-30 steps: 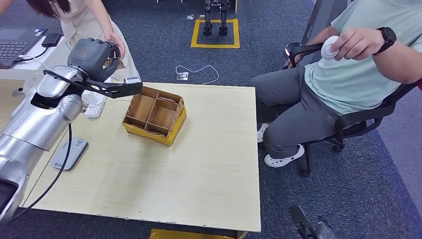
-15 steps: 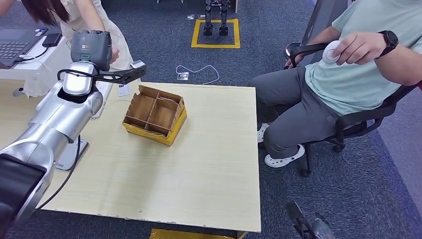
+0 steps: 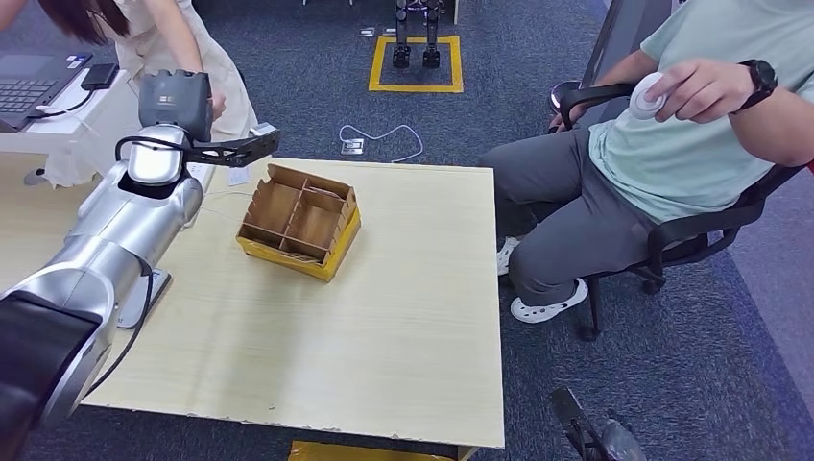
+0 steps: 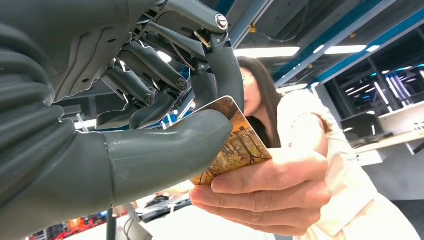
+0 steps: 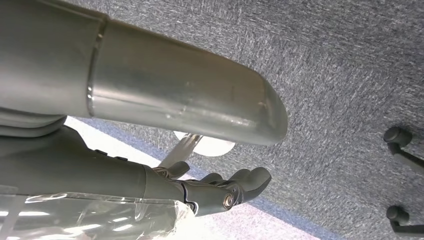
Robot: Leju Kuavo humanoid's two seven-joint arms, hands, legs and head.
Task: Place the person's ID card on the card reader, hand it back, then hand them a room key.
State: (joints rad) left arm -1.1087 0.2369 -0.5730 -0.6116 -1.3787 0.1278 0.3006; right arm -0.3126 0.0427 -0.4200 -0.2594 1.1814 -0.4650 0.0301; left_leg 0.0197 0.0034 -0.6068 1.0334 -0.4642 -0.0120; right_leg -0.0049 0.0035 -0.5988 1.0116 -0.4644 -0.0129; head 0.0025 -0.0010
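**Card pinched in the left hand, a person's hand on it too**

The left hand (image 4: 150,115) is raised past the far left corner of the wooden table (image 3: 384,327), toward a person (image 3: 163,38) in a pale top who leans in beside a white desk with a laptop (image 3: 29,86). In the left wrist view the thick grey thumb (image 4: 165,150) and a darker finger pinch a card (image 4: 240,145) printed in brown and amber tones. The person's hand (image 4: 260,195) meets the same card from the other side, its fingers under the card's free edge and touching it. Whether this card is the ID card or the room key cannot be told from the print.

On the table, a yellow cardboard box (image 3: 299,223) with brown dividers sits left of centre, its compartments open to the top. A grey card reader (image 3: 144,293) lies flat near the table's left edge, mostly hidden behind the silver left arm (image 3: 106,250); a white power strip (image 3: 197,178) peeks out farther back.

The right hand (image 5: 220,192) hangs above grey carpet, fingers loosely curved with gaps between them and nothing in them.

At the right, a second person (image 3: 672,144) in a light green shirt sits in a black office chair, holding a small white device (image 3: 645,94) and wearing a dark watch.
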